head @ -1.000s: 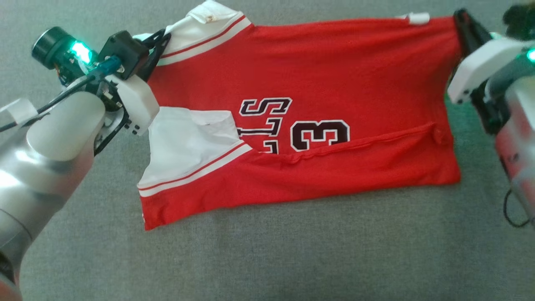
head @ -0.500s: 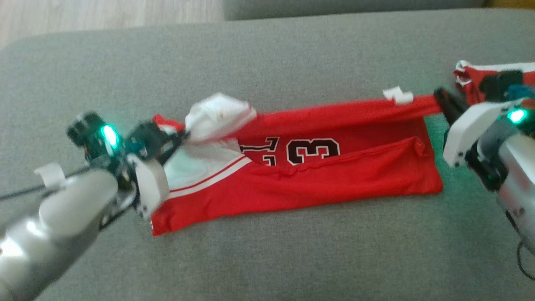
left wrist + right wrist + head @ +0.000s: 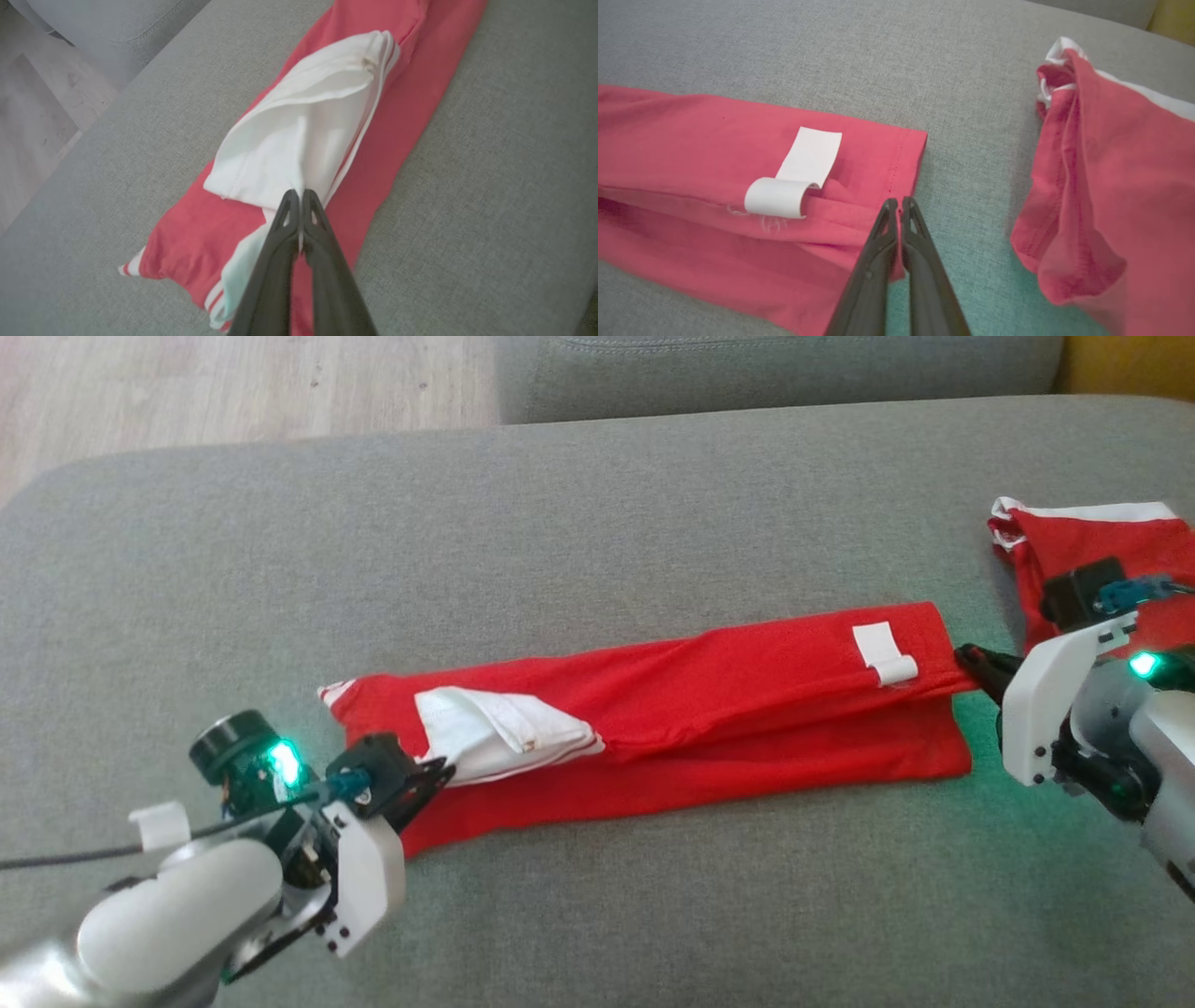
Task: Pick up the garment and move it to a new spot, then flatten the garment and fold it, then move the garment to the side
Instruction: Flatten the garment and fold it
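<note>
The red garment lies as a long narrow folded strip across the grey sofa cushion. Its white sleeve panel rests on top near the left end, and a white label near the right end. My left gripper is shut on the white sleeve edge; the left wrist view shows the left gripper with white cloth pinched between its tips. My right gripper is shut on the red hem corner, seen close as the right gripper beside the label.
A second red garment with white trim lies folded at the right, close to my right arm, and shows in the right wrist view as the second garment. Wooden floor lies beyond the cushion's far left edge. A grey backrest stands behind.
Both grippers have carried the garment's far edge toward me over the near part, covering the number. The garment went from a wide sheet to a narrow strip. The head camera has also shifted.
</note>
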Robot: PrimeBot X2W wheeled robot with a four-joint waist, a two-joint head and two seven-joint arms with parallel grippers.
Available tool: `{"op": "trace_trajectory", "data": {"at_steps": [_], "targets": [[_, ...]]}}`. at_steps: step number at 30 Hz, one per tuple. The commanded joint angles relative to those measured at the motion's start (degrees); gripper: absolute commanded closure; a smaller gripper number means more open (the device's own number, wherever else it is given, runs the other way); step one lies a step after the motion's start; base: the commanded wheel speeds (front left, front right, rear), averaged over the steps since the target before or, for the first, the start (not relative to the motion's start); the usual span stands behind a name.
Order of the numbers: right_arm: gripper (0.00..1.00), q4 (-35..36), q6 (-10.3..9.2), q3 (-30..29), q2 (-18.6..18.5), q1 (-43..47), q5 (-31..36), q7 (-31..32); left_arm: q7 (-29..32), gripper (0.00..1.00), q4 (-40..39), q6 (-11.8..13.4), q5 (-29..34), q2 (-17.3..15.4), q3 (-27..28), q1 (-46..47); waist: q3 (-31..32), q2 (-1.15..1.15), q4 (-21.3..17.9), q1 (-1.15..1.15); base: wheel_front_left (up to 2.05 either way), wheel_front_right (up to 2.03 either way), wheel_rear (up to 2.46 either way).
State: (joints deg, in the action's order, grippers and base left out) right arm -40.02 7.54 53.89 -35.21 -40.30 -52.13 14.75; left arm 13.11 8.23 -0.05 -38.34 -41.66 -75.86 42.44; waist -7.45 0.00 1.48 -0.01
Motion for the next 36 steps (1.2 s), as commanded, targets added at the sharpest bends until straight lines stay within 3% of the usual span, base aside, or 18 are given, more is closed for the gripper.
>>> {"op": "trace_trajectory", "data": {"at_steps": [1,9,22,23,24,25,32,36], "targets": [[1.00,1.44,-0.05,0.32,-1.86,0.89,-0.83,0.31,0.25,1.00,-1.37,0.58,-0.46,-2.47,2.57,1.14,0.07,0.00,-0.11,0.01,0.00,0.00,0.00],[1.00,3.19,-0.05,2.31,-2.74,1.98,-3.62,2.09,-0.54,1.00,0.33,1.82,1.09,-2.07,2.56,-0.73,-0.13,0.00,-0.33,0.01,0.00,0.00,0.00],[1.00,4.43,-0.05,4.82,-4.03,3.01,-7.59,6.98,-3.16,1.00,7.01,1.40,1.82,0.87,2.55,-2.46,0.37,0.00,-0.83,0.01,0.00,0.00,0.00],[0.00,4.18,-0.05,4.51,-4.03,3.13,-8.09,7.00,-3.57,0.88,7.45,1.53,1.75,1.08,2.59,-2.63,0.52,0.00,-0.87,0.01,0.00,0.00,0.00],[0.00,3.83,-0.05,4.13,-3.93,3.25,-8.68,7.21,-3.97,0.37,7.88,1.72,1.59,1.28,2.69,-2.86,0.71,0.00,-0.90,0.01,0.00,0.00,0.00],[0.00,3.79,-0.05,3.97,-3.84,3.31,-9.12,7.51,-4.36,0.00,8.28,1.98,1.25,1.47,2.89,-3.18,0.94,0.00,-0.93,0.01,0.00,0.00,0.00],[0.00,4.46,-0.05,-1.15,-3.27,2.15,-12.03,2.74,-10.20,0.00,8.04,6.64,-3.21,2.22,8.20,-5.18,2.90,0.00,-1.15,0.01,0.00,0.00,0.00],[0.00,5.78,-0.05,-5.20,-2.47,1.09,-11.01,-5.79,-17.16,0.00,6.51,10.99,-7.50,2.02,14.41,-7.15,4.18,0.00,-1.19,0.01,0.00,0.00,0.00]]}}
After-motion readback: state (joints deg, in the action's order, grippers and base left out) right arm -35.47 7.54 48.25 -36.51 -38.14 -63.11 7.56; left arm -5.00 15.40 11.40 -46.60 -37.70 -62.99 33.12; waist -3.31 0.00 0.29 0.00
